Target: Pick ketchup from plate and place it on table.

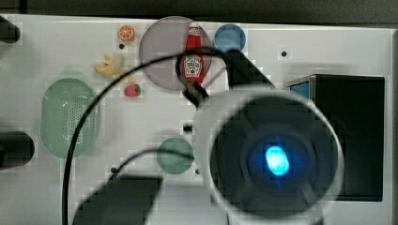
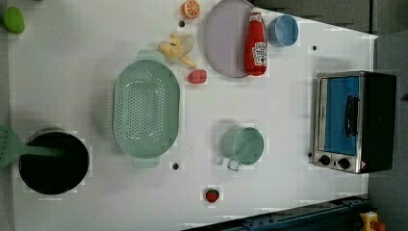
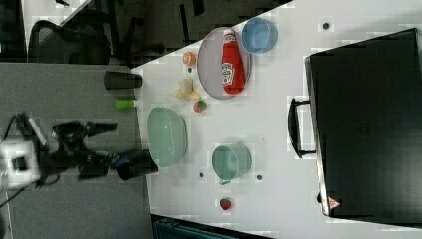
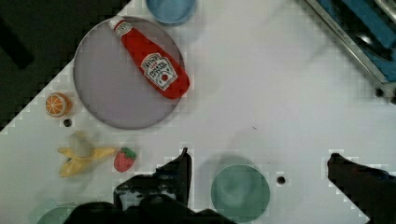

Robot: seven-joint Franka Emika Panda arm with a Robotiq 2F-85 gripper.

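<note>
A red ketchup bottle [image 1: 194, 56] [image 2: 256, 43] [image 3: 232, 62] [image 4: 154, 65] with a white cap lies on its side along one edge of the pale lilac-grey plate [image 1: 159, 51] [image 2: 223, 38] [image 3: 211, 59] [image 4: 112, 88]. The plate rests near the far edge of the white table [image 1: 328, 51] [image 2: 72, 57] [image 3: 278, 129] [image 4: 261, 84]. In the wrist view my gripper [image 4: 258, 161] is open, its dark fingers [image 4: 183, 163] spread wide. It hangs high above the table, well short of the plate, with a green cup below it and nothing held.
A blue bowl [image 2: 283, 30] sits close beside the bottle's cap end. The green cup [image 2: 243, 144], a green perforated basket [image 2: 146, 108], a toaster oven [image 2: 353, 120], a banana [image 2: 175, 48], a strawberry [image 2: 197, 76], an orange slice [image 2: 191, 8] and a black pot [image 2: 53, 163] stand around.
</note>
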